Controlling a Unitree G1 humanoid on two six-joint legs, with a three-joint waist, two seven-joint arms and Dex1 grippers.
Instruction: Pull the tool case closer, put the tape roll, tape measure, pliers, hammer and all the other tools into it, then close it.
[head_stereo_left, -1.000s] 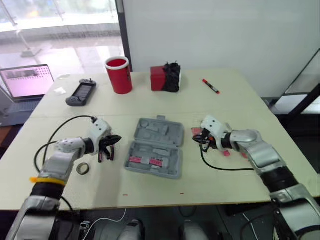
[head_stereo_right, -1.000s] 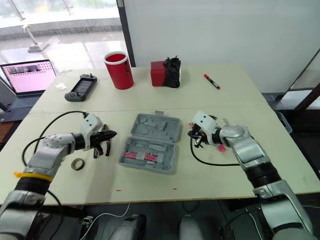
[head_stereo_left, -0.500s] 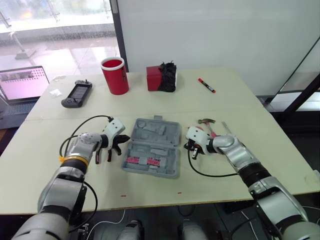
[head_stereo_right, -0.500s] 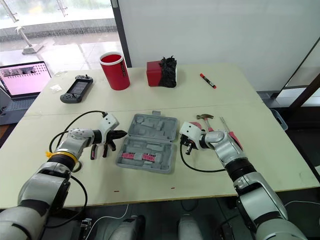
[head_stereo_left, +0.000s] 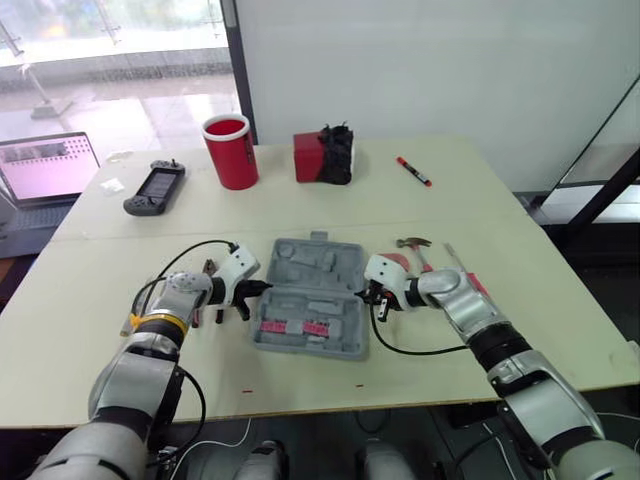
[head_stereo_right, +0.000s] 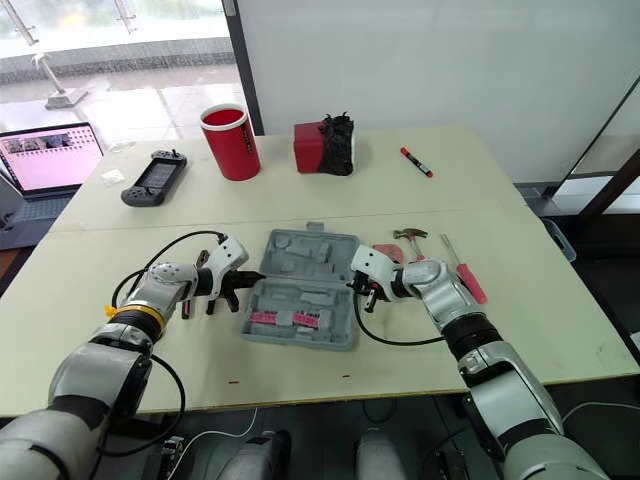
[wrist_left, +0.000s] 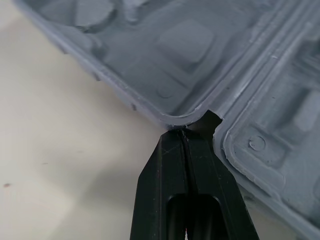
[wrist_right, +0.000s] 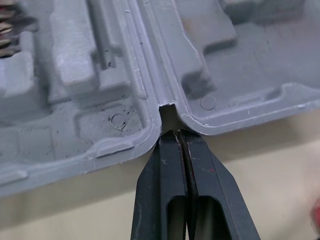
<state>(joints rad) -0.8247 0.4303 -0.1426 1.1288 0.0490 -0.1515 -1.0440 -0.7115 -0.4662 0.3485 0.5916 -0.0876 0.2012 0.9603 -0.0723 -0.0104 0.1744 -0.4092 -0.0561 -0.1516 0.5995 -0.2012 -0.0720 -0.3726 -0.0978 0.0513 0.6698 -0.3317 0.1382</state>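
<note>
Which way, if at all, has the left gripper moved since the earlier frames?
Yes. Against the red cup, the left gripper has shifted to the robot's right; its shut jaws now meet the tool case at the hinge notch.

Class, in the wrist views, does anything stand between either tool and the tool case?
Nothing visible does. The left tool and right tool, both shut, sit right at the hinge notches of the open tool case.

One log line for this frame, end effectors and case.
tool case: open | left end effector: shut, at left hinge notch | right end effector: shut, at right hinge notch | hammer: outside case
</note>
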